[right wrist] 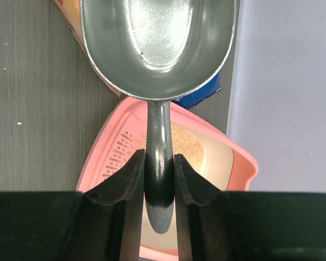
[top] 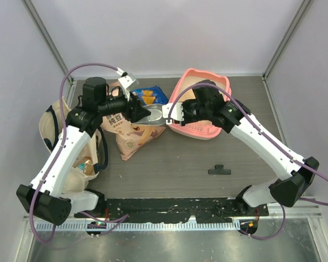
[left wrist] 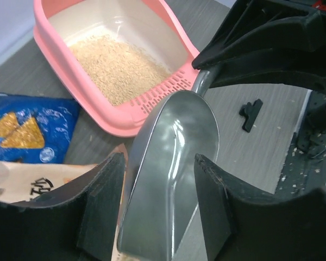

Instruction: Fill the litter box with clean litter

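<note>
While beside litter box [left wrist: 119,122], Doritos bag [left wrist: 30,130].

From above, the right arm [top: 262,143] covers much of the litter box [top: 181,87], the right hand [top: 172,112] hides the scoop's [top: 152,115] handle, and the left hand [top: 138,109] hides the litter bag's [top: 132,137] mouth. The left wrist view crops the chip bag [left wrist: 27,130].

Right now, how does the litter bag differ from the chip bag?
The litter bag is pinkish-beige; the chip bag is blue with orange chips printed. The litter bag is bigger than the chip bag. The litter bag sits nearer the front of the table, the chip bag behind it, next to the litter box. Both lie on the table.
</note>
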Motion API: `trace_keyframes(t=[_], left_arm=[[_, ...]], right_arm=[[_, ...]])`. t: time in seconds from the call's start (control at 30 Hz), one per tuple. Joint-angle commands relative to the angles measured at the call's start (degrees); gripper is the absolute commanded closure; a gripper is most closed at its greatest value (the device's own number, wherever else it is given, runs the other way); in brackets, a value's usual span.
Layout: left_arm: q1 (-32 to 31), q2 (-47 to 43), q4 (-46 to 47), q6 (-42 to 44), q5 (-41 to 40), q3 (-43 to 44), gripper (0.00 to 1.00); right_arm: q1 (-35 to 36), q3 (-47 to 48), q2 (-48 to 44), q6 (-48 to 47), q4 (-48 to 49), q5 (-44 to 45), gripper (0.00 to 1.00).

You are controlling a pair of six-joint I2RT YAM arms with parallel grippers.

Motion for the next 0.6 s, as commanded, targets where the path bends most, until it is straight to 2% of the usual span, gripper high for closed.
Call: trace_keyframes(t=[0.0,0.17,0.27,0.3,0.37,0.4,0.43,0.5,0.53,0.57], left_arm=[[-2.31,0.84,0.96,6.64,-2.82,3.51,0.47],[-4.15,2.51,0.08,9.98,-4.4,4.04,0.53],[-4.59,3.04,-0.53,12.09,-4.41,4.21,0.63],[-4.77,3.3,-0.71,12.79,-4.15,4.39,0.74],[-5.12,3.57,-1.32,13.68,-3.88,4.48,0.84],[-5.3,3.57,-1.41,14.03,-3.88,4.39,0.97],[-5.3,3.74,-1.41,14.03,-3.88,4.3,1.0],[-5.3,3.48,-1.06,13.33,-4.32,3.52,1.0],[-5.3,3.22,-0.1,9.93,-5.54,2.82,1.0],[-5.38,2.61,4.08,6.94,-7.03,0.46,1.0]], right_arm=[[0.24,3.87,-0.33,2.18,1.04,-4.01,0.98],[0.33,4.75,-0.33,2.79,1.04,-5.6,0.98],[0.33,5.19,-0.51,2.62,0.51,-5.78,0.98],[0.33,5.28,-0.51,2.62,0.34,-5.78,0.98],[0.25,5.19,-0.59,2.97,-0.01,-5.69,0.98],[0.33,5.1,-0.68,2.88,-0.1,-5.6,0.98],[0.33,5.02,-0.77,2.97,0.16,-5.43,0.98],[-0.1,4.49,-0.86,6.99,1.65,-3.85,0.98],[-0.63,4.14,-1.12,10.49,6.01,-2.8,0.88],[-1.68,3.79,-1.3,14.88,8.83,-1.92,0.72]])
